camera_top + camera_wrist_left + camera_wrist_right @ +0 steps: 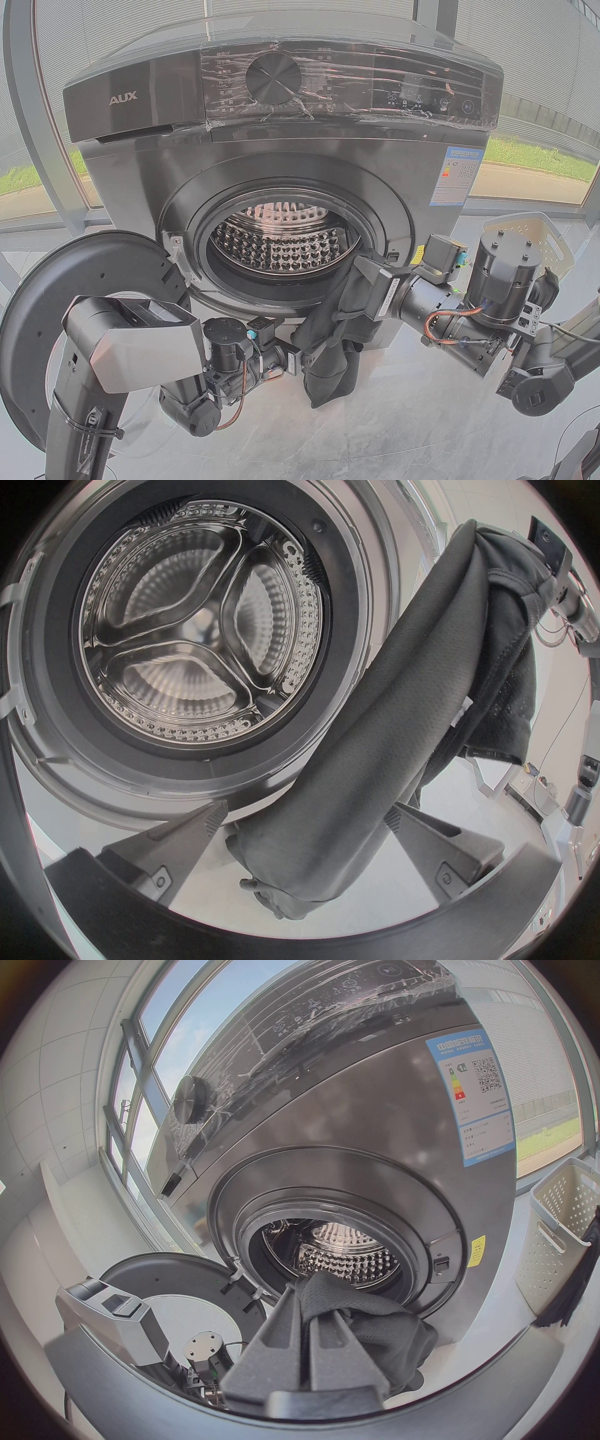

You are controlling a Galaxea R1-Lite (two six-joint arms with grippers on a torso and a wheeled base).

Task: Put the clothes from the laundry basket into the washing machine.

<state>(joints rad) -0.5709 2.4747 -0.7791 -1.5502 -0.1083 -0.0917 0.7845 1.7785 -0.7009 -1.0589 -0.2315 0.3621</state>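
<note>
One dark grey, mesh-textured garment hangs clamped in the right gripper, its lower end inside the left gripper, spread wide; one washing machine stands open beyond both

I am facing the washing machine | door standing open at left | garment hanging before the drum | laundry basket sitting beside it at right

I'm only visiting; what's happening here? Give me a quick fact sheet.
Washing machine: door swung open, drum looks empty
Dark garment: hanging before the opening, not yet inside
Right gripper: shut on the dark garment
Left gripper: open, garment passing between its fingers
Laundry basket: white, right of the machine
</note>
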